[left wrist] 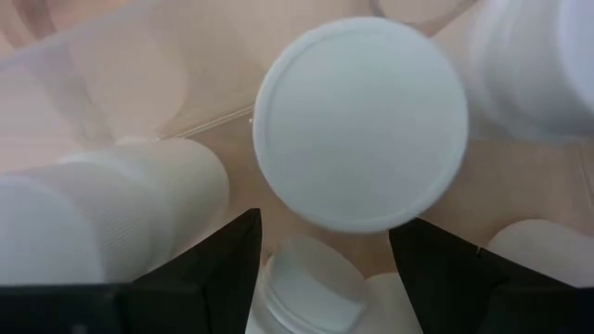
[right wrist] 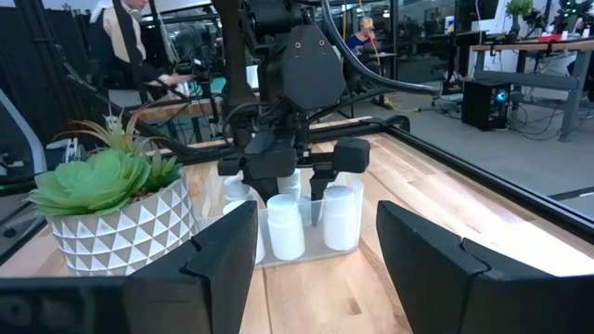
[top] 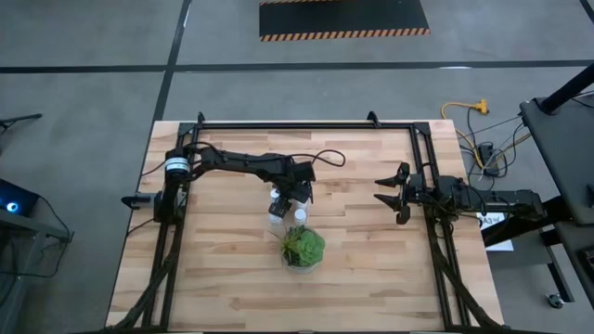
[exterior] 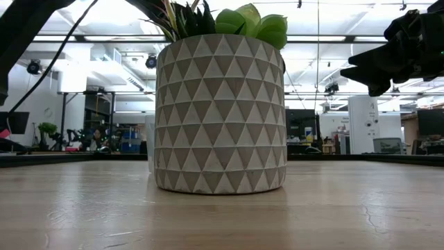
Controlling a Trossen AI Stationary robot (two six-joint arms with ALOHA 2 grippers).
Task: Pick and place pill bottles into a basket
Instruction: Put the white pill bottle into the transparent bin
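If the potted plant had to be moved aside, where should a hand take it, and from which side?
Probably by the pot's wall, low down, coming level from the right, the side facing the idle right hand. The leaves spread over the rim, so a top grasp looks poor, and the basket with bottles crowds the far side. The pot may be too wide.

Plant pot (exterior: 220,114) hides the basket in low view
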